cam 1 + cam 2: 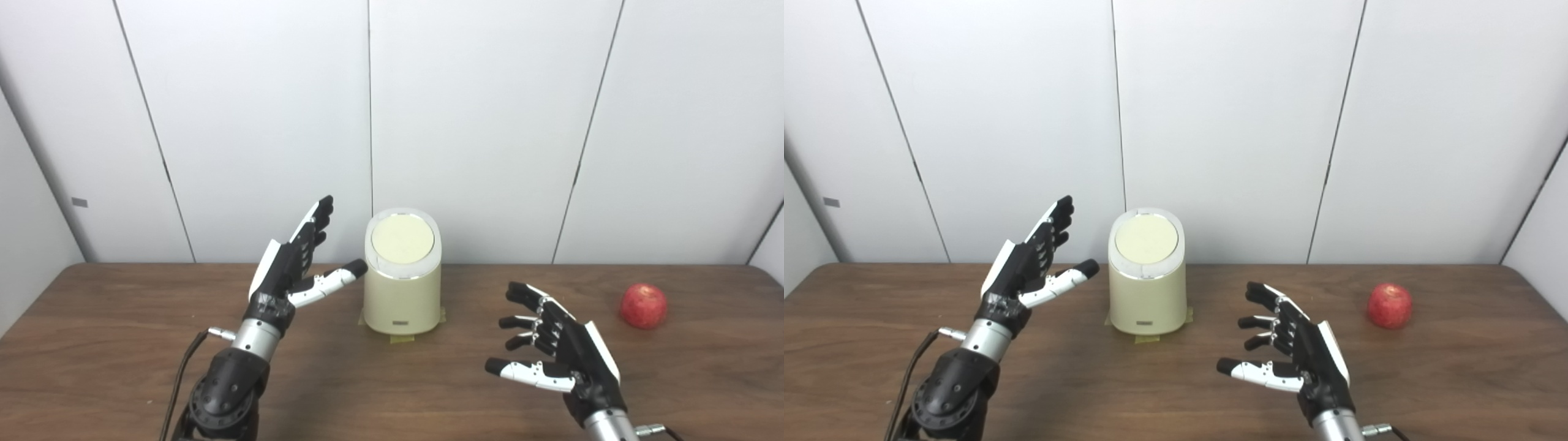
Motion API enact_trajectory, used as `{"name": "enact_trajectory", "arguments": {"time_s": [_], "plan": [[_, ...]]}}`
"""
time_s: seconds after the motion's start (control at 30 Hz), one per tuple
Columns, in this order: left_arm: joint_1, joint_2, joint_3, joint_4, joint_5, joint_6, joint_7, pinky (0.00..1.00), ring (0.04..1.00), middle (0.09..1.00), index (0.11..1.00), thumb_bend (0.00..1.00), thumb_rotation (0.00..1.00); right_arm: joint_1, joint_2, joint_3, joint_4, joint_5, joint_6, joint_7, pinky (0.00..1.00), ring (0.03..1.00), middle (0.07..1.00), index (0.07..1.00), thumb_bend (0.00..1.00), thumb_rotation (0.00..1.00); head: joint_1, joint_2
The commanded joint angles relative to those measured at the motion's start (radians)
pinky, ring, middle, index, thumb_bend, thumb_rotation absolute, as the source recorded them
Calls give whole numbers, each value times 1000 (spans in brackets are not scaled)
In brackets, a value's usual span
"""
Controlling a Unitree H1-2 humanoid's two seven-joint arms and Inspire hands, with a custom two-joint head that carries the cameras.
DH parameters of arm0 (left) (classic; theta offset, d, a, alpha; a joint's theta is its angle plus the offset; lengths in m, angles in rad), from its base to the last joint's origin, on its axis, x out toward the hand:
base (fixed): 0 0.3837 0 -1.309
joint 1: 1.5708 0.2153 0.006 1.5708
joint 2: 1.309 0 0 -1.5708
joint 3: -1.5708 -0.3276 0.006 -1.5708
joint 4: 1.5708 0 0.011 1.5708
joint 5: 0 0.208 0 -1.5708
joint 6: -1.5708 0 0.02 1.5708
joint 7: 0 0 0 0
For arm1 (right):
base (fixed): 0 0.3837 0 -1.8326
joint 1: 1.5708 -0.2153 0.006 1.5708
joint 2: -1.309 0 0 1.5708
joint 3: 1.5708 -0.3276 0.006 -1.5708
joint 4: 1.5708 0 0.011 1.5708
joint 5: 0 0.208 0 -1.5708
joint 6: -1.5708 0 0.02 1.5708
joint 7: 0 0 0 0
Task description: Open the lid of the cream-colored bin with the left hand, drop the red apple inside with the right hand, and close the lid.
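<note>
We see the cream-colored bin (402, 288) standing upright near the back middle of the wooden tabletop (122, 367), its round lid (402, 239) closed flat on top. Our left hand (294, 263) hovers just beside the bin's left side, holding nothing, fingers spread and thumb pointing toward the bin wall without touching it. The red apple (643, 305) sits well off to the right. Between bin and apple, nearer us, our right hand (557, 346) is raised, empty, fingers loosely curled apart.
</note>
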Motion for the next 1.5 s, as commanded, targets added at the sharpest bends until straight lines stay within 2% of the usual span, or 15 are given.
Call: {"name": "enact_trajectory", "arguments": {"time_s": [0.0,0.1,0.23,0.37,0.5,0.6,0.77,0.87,1.03,1.37,1.47], "plan": [[-93,3,-10,-4,42,19,24,1000,1000,1000,1000,869,366,-45,-3,-2,-27,9,-42,1,507,673,827,797,753,88,-1,2],[-133,5,-26,8,98,70,41,993,1000,1000,1000,879,363,-45,-1,-1,-27,7,-45,-1,502,674,828,795,754,80,-3,3],[-192,0,-46,53,145,94,57,996,1000,1000,1000,891,338,-43,-1,1,-31,1,-47,-3,506,682,833,799,751,73,-11,4],[-247,15,-91,113,214,76,65,1000,1000,1000,1000,900,332,-44,-2,3,-30,-4,-47,-3,504,667,830,799,749,74,-14,4],[-278,-3,-104,166,257,79,97,1000,1000,1000,1000,910,328,-43,1,3,-29,-5,-51,-6,486,642,822,800,758,86,-19,4],[-302,-18,-108,213,271,74,119,925,1000,1000,1000,903,338,-43,3,5,-31,-8,-52,-8,486,644,819,799,762,89,-23,4],[-344,-35,-126,299,317,46,182,881,1000,1000,1000,883,325,-40,9,9,-37,-3,-49,-6,476,629,819,796,766,94,-26,5],[-366,-33,-150,340,362,53,213,878,1000,1000,1000,862,306,-37,14,10,-42,-8,-46,-11,476,631,818,796,768,102,-30,5],[-373,-31,-190,370,427,63,248,925,1000,1000,1000,826,267,-36,20,13,-55,-16,-41,-11,473,637,822,797,759,101,-40,10],[-373,-27,-228,429,465,54,268,946,1000,1000,1000,749,180,-33,25,16,-68,-22,-34,-12,481,636,823,802,756,117,-48,14],[-376,-23,-245,446,493,47,289,940,1000,1000,1000,728,107,-33,28,14,-70,-21,-31,-14,484,636,820,797,752,108,-48,14]]}}
